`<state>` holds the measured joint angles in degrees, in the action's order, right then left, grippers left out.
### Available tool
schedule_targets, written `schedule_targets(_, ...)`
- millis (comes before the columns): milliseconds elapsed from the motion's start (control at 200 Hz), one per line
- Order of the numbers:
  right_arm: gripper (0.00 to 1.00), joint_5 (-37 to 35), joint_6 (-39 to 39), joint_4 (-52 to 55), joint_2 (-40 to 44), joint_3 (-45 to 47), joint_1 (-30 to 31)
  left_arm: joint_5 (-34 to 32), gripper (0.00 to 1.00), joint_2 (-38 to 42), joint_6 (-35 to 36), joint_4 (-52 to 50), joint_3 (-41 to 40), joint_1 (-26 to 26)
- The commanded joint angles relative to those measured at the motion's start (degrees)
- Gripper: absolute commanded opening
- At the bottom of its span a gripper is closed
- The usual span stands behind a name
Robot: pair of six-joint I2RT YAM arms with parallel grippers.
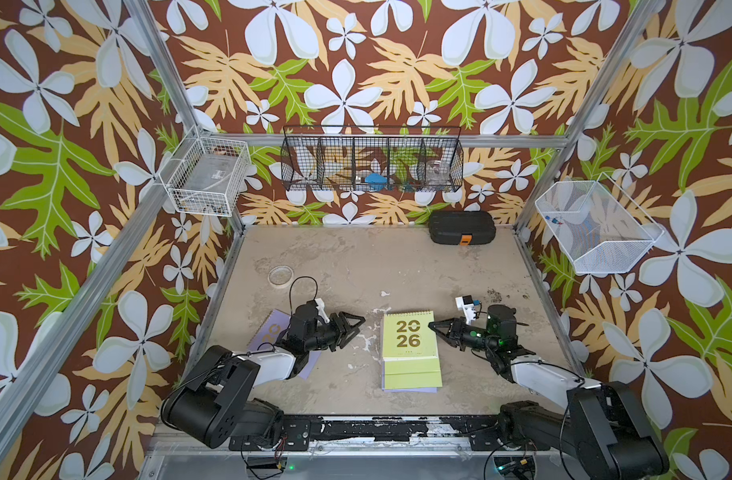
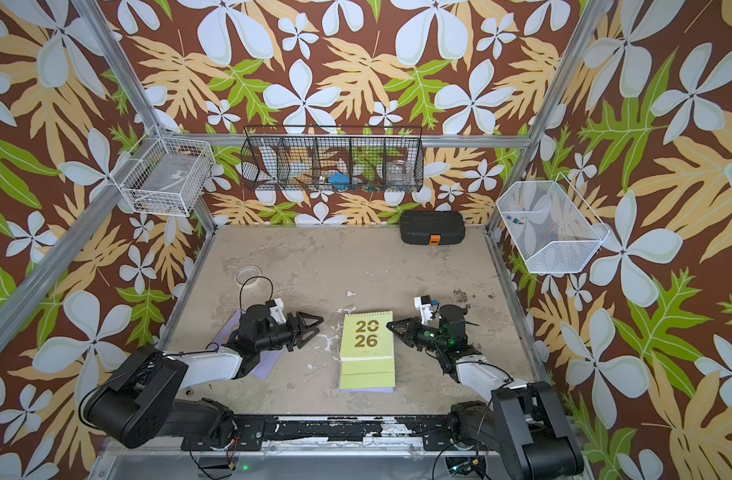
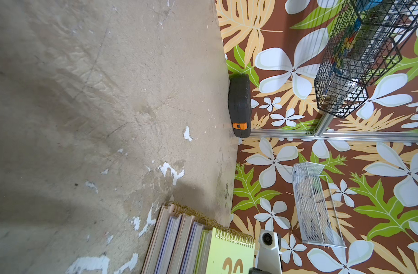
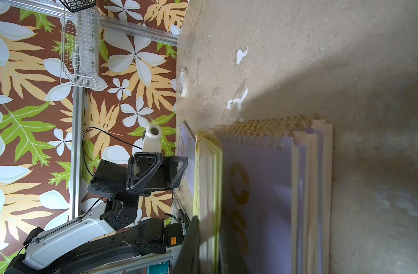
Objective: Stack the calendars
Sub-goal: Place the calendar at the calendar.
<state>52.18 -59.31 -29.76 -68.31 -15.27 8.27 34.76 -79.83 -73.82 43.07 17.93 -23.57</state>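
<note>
Top views both show the stack nearest the robot, in the middle of the table, with a green calendar on top and a lilac sheet peeping out at its near edge. The left gripper hovers just beside the stack's left side, jaws apart and empty. The right gripper has its jaws closed on the green calendar, at the stack's right edge by the spiral.

One lilac calendar lies apart on the left, partly under the left arm, and seems the piece not yet stacked. To fetch it well, the left gripper should turn to it, come down at a free edge, pinch cover and pages together, and lay it square on the pile, spirals aligned, while the right gripper steadies the side.

Farther off, a tape roll and a black case sit out of the way.
</note>
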Motion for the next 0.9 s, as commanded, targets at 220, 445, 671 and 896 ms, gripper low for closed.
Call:
schedule_targets(220, 0.17, -1.4, 3.1, 1.6, -0.5, -0.5, 0.1, 0.2, 0.56, -0.5, 0.1, 1.1, 0.3, -0.1)
schedule_targets(445, 0.22, -3.1, 4.3, 4.1, -1.1, -0.9, 0.1, 0.1, 0.56, -0.5, 0.0, 1.1, 0.5, -0.1)
schedule_targets(671, 0.3, -4.8, 5.7, 7.2, -1.1, -2.1, 0.1, 0.0, 0.56, -0.8, 0.3, 0.5, 0.9, -0.1)
schedule_targets(896, 0.43, -6.3, 6.9, 10.1, -1.1, -3.0, 0.2, -0.2, 0.56, -0.9, 1.1, -1.0, 1.7, -0.1)
